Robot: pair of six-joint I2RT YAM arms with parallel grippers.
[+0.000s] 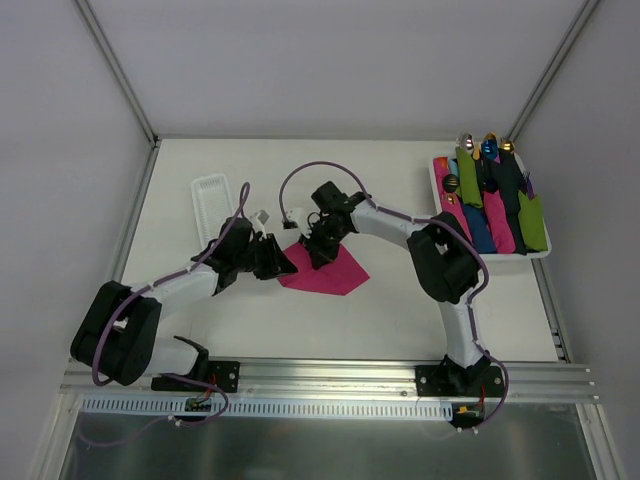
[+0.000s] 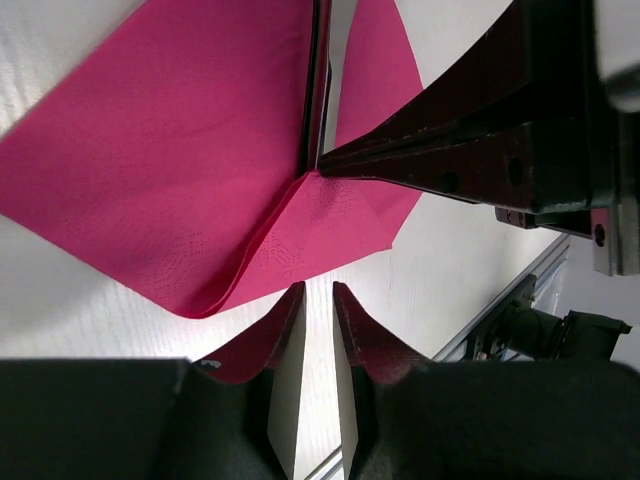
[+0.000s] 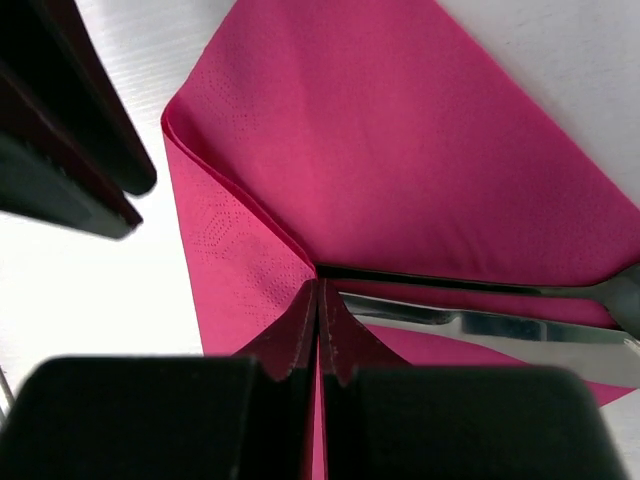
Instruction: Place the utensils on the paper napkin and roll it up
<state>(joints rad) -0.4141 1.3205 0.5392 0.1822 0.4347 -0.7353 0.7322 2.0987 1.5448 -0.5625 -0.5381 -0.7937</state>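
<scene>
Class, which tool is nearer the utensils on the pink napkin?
Right. The right tool rests beside the utensils; the left tool sits at the edge of the napkin, apart from them.

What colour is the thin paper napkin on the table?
Magenta pink; the paper napkin shows best in the right wrist view.

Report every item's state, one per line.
Magenta paper napkin: lying flat, one flap folded over.
Slim metal utensils: lying on napkin, partly under fold.
Left end effector: narrowly open, empty.
Right end effector: shut, tips at fold.
Narrow white ridged tray: looks empty.
</scene>
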